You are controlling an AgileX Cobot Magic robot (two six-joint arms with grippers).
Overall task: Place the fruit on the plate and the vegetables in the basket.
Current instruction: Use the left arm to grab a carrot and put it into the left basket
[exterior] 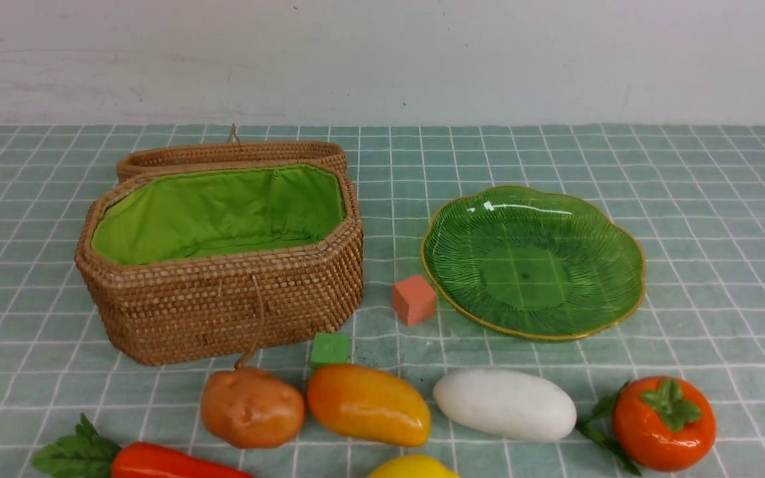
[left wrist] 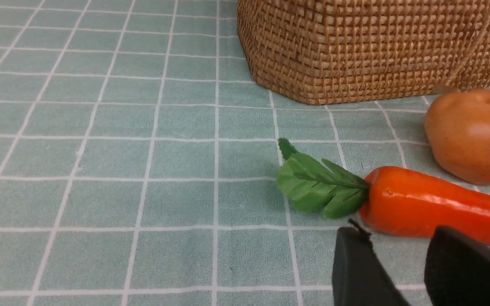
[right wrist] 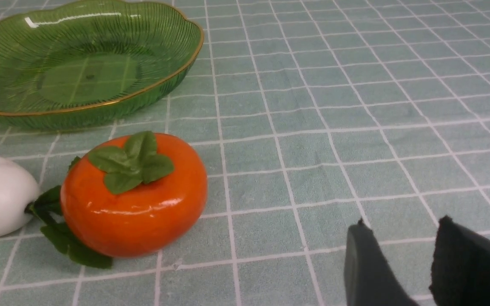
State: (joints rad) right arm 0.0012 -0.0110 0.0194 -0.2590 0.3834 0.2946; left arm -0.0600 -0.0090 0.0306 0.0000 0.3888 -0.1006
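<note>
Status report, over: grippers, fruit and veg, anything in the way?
Left gripper, right gripper open, empty. Plate bare, nothing seen in basket; carrot, potato, persimmon on cloth. Green cube, pink cube lie ahead of the row.

Rough woven rattan basket (exterior: 223,312), glossy ribbed glass plate (exterior: 532,265), smooth shiny persimmon (exterior: 655,431), matt cloth (exterior: 688,166)

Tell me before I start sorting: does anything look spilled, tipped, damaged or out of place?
Nothing spilled or damaged. The basket stands upright, lid open; the plate lies flat and empty. Only oddities: a pink cube beside the plate and a green cube by the basket, neither fruit nor vegetable.
</note>
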